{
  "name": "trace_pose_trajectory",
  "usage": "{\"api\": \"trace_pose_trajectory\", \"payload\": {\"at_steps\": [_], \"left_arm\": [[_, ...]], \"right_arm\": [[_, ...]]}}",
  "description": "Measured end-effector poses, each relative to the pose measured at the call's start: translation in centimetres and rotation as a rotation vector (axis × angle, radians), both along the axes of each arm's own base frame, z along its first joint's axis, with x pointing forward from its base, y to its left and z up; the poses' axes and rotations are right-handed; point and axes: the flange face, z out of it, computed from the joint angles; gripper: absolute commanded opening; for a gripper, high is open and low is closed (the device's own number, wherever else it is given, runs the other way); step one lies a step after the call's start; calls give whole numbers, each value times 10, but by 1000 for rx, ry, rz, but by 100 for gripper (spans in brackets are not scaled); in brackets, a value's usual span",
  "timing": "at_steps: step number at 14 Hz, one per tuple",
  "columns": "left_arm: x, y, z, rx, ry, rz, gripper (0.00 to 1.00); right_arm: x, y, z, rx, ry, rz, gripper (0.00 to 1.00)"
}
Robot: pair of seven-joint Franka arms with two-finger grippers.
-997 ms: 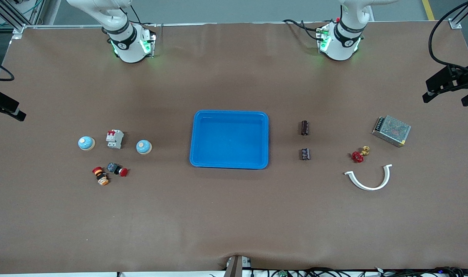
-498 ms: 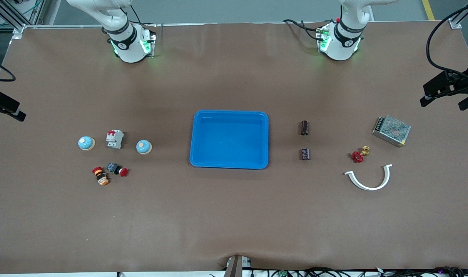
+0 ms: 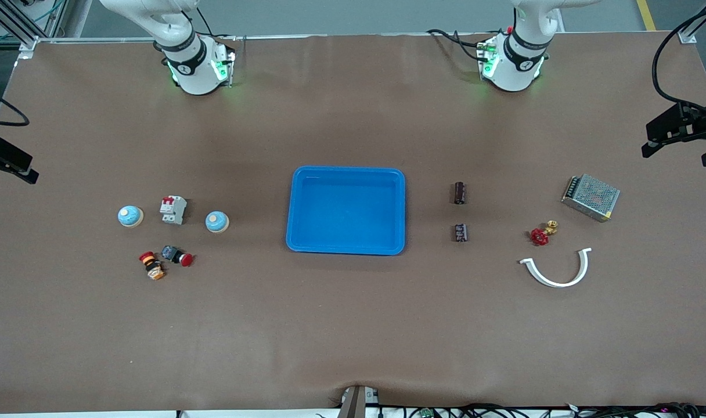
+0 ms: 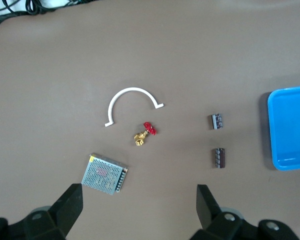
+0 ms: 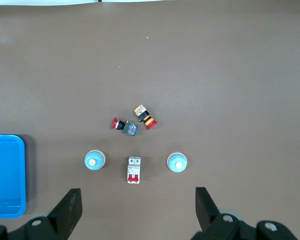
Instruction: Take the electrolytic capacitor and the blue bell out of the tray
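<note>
Two dark capacitors (image 3: 460,193) (image 3: 460,233) lie on the table beside the blue tray (image 3: 346,210), toward the left arm's end. They also show in the left wrist view (image 4: 219,157) (image 4: 218,121). Two light-blue bells (image 3: 217,221) (image 3: 130,216) stand toward the right arm's end and show in the right wrist view (image 5: 94,160) (image 5: 177,162). My left gripper (image 3: 678,154) (image 4: 138,210) hangs high over its end of the table, open and empty. My right gripper (image 3: 10,159) (image 5: 135,210) hangs high over its end, open and empty.
A circuit breaker (image 3: 173,209) stands between the bells, with two push buttons (image 3: 151,265) (image 3: 176,255) nearer the front camera. At the left arm's end lie a metal power supply (image 3: 590,197), a red valve (image 3: 541,234) and a white curved clip (image 3: 556,270).
The left gripper has shifted slightly toward its end of the table. Nothing on the table has moved.
</note>
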Motion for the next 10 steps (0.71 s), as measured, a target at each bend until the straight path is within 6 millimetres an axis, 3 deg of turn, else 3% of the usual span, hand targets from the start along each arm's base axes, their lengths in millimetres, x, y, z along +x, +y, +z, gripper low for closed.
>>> {"api": "trace_pose_trajectory", "payload": {"at_steps": [10], "left_arm": [[-9, -2, -4, 2, 70, -6, 100]], "right_arm": [[4, -7, -8, -1, 10, -12, 100]]}}
